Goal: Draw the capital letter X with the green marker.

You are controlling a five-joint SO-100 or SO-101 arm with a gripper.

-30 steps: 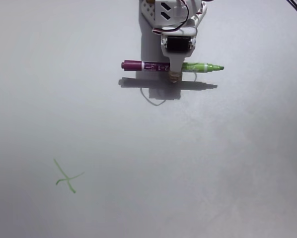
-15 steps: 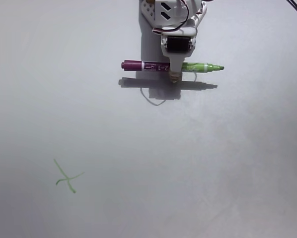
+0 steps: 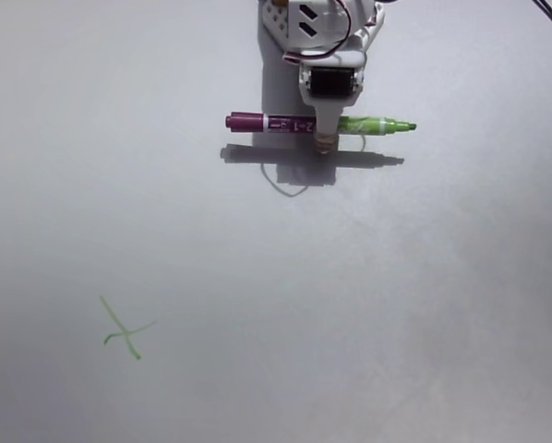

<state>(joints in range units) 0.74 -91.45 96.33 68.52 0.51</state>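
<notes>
In the fixed view your gripper (image 3: 325, 138) comes in from twelve o'clock and is clenched around the middle of the green marker (image 3: 319, 124). The marker's long axis runs level across the picture, from nine to three o'clock: the maroon half points to nine, the green tip to three. Its shadow falls on the grey table (image 3: 424, 295) just below. The capital letter X (image 3: 125, 331) sits well apart, toward seven o'clock from the marker, thin and crooked

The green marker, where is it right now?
In the fixed view the green marker lies sideways near the top middle, at the gripper, far up and right of the green X.
</notes>
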